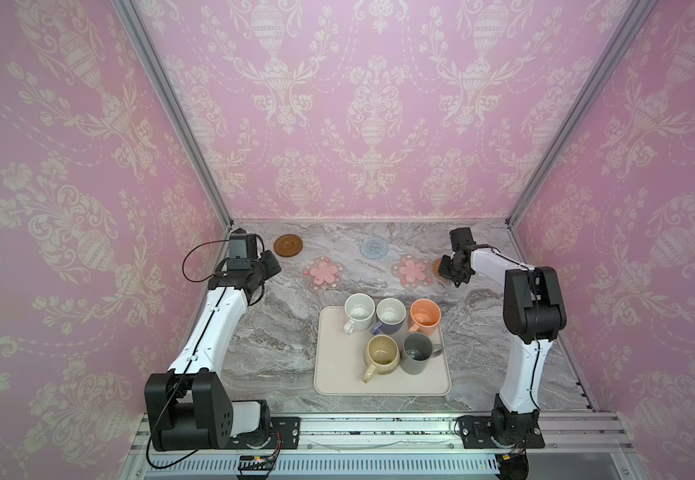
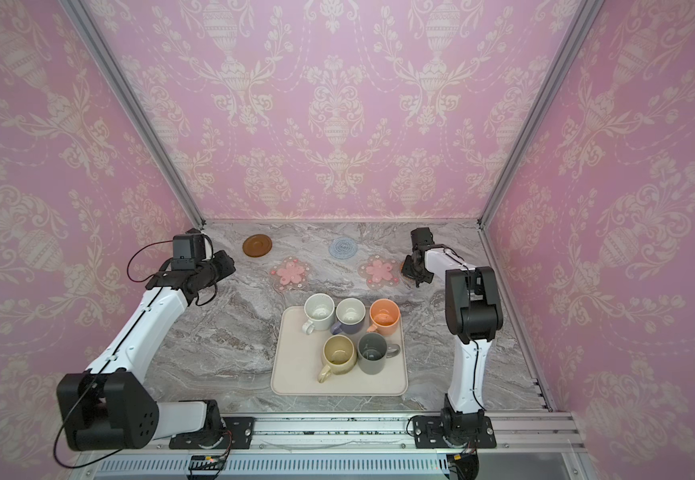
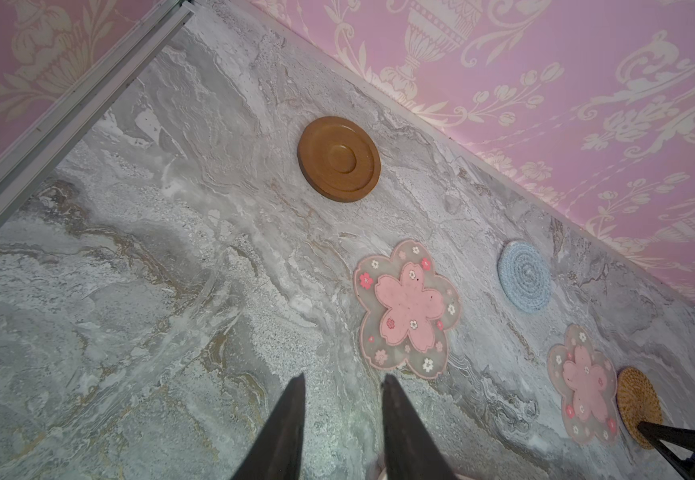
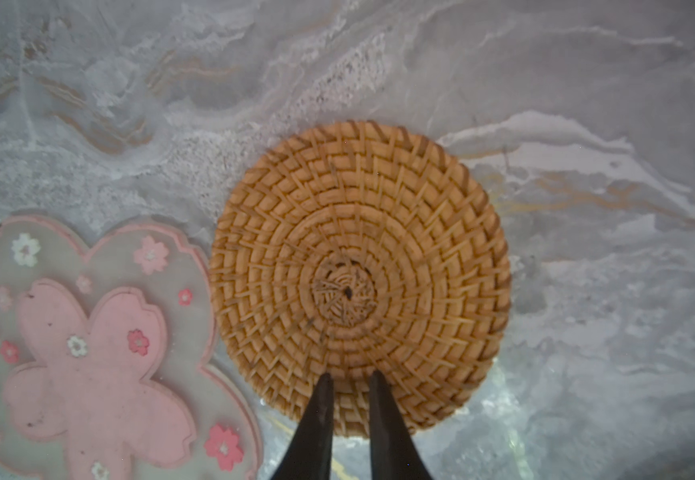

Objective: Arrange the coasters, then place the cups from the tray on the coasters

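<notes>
— Under right gripper [image 4: 350,376] tips: woven coaster [image 4: 360,274]; jaws together, gripping nothing.
— Left gripper [image 3: 343,380]?
— Apart, empty. Coasters [image 1: 322,270] laid out; five cups [image 1: 391,311] on tray [image 1: 337,374], in front of both grippers, unplaced.

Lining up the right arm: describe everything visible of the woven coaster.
The woven coaster is a tan round disc of coiled rattan with a knotted centre, flat on the marble table, back right. Its edge seems to touch a pink flower coaster. The shut right end effector hangs over its near edge.
</notes>
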### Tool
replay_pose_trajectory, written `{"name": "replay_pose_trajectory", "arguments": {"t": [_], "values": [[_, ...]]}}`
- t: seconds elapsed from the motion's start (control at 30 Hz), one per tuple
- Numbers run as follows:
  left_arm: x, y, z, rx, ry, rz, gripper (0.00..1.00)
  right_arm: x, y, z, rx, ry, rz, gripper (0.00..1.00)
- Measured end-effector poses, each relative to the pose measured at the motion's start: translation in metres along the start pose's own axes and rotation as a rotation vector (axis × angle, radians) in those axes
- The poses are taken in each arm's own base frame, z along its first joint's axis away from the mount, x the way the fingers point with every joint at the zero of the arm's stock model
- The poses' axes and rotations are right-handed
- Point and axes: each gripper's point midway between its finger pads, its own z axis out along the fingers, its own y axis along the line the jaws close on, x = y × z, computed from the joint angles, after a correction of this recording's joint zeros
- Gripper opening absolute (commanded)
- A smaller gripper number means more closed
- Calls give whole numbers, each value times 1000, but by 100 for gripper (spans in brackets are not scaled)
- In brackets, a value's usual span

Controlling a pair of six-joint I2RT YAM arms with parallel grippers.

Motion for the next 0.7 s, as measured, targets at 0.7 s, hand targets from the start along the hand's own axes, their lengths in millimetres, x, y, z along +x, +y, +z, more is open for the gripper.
{"name": "replay_pose_trajectory", "arguments": {"t": [0.7], "values": [[11, 7, 22, -26, 49, -10, 34, -54, 29, 25, -56, -15, 49, 19]]}}
